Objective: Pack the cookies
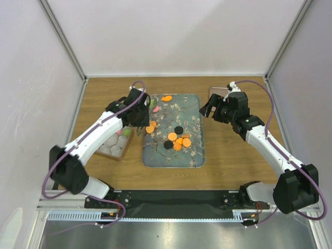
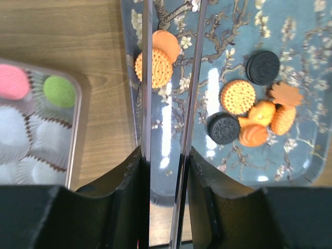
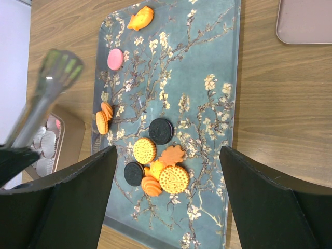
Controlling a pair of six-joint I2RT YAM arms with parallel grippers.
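Observation:
The cookies lie on a floral tray (image 1: 193, 155). A cluster of orange and black ones (image 1: 178, 140) sits mid-tray, with a pink one (image 1: 155, 109) and an orange fish-shaped one (image 1: 166, 98) farther back. My left gripper (image 1: 136, 116) is shut on metal tongs (image 2: 147, 104). The tong blades run either side of two overlapping orange cookies (image 2: 155, 67) at the tray's left edge; I cannot tell whether they pinch them. My right gripper (image 1: 210, 110) hangs open and empty above the tray's right edge.
A box of white paper cups (image 2: 78, 129) stands left of the tray, holding a pink cookie (image 2: 13, 81) and a green one (image 2: 58, 91). A pinkish lid (image 3: 306, 21) lies on the wood beyond the tray's far right corner.

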